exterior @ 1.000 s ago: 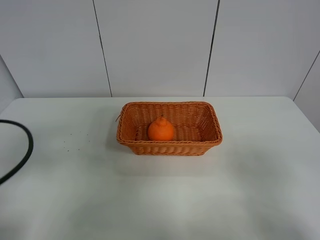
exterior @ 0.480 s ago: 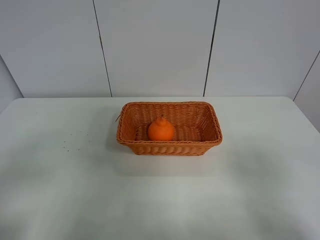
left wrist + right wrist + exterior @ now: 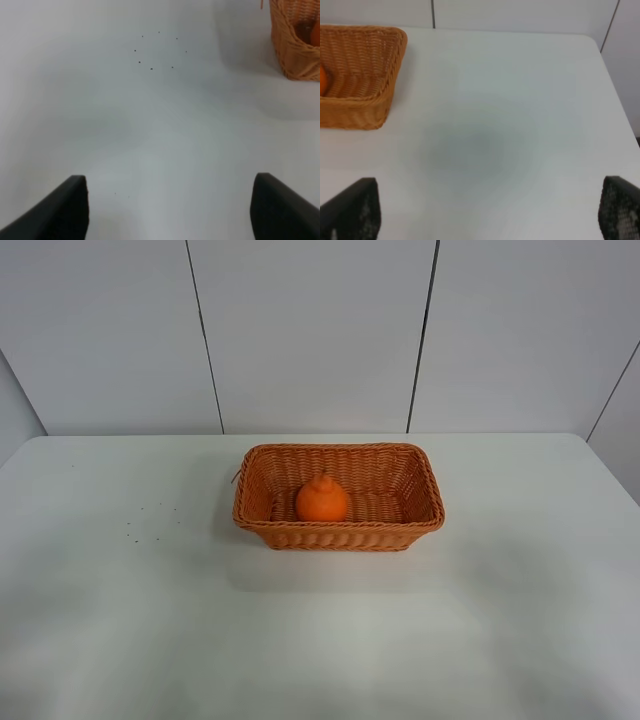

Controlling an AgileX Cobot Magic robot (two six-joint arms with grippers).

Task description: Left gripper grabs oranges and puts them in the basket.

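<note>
The orange [image 3: 321, 500] sits inside the wicker basket [image 3: 340, 455] at the middle back of the white table. In the left wrist view a corner of the basket [image 3: 294, 45] shows, with a bit of the orange [image 3: 314, 31] inside. My left gripper [image 3: 170, 212] is open and empty, its fingers [image 3: 62, 212] spread wide above the bare table, well away from the basket. In the right wrist view the basket [image 3: 360, 105] shows with a sliver of the orange [image 3: 322, 81]. My right gripper [image 3: 487, 217] is open and empty over the table. Neither arm shows in the exterior high view.
Small dark specks [image 3: 150, 515] mark the white table [image 3: 320, 640] left of the basket; they also show in the left wrist view [image 3: 155, 50]. White wall panels with dark seams stand behind the table. The table's right edge [image 3: 615, 100] shows in the right wrist view.
The black cable at the left edge of the exterior high view has left the picture. The basket and the orange have not moved.
</note>
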